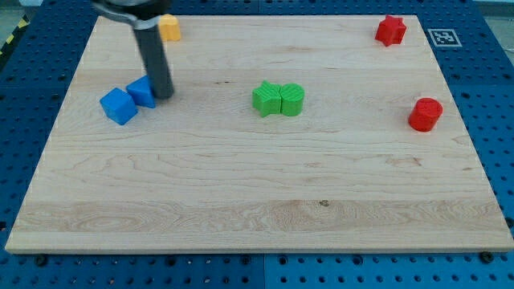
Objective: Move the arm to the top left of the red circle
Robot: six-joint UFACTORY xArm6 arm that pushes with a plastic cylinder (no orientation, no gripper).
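The red circle (425, 114) sits near the board's right edge, at mid height. My tip (163, 95) is far off at the view's upper left, touching the right side of a small blue block (142, 91). A larger blue cube (119, 105) sits just left of that block. The rod rises from the tip to the view's top edge.
A red star (391, 30) sits at the top right. Two green blocks (279, 99) touch each other at the board's centre. A yellow block (169, 28) sits at the top left, just right of the rod. The wooden board (257, 201) lies on a blue pegboard.
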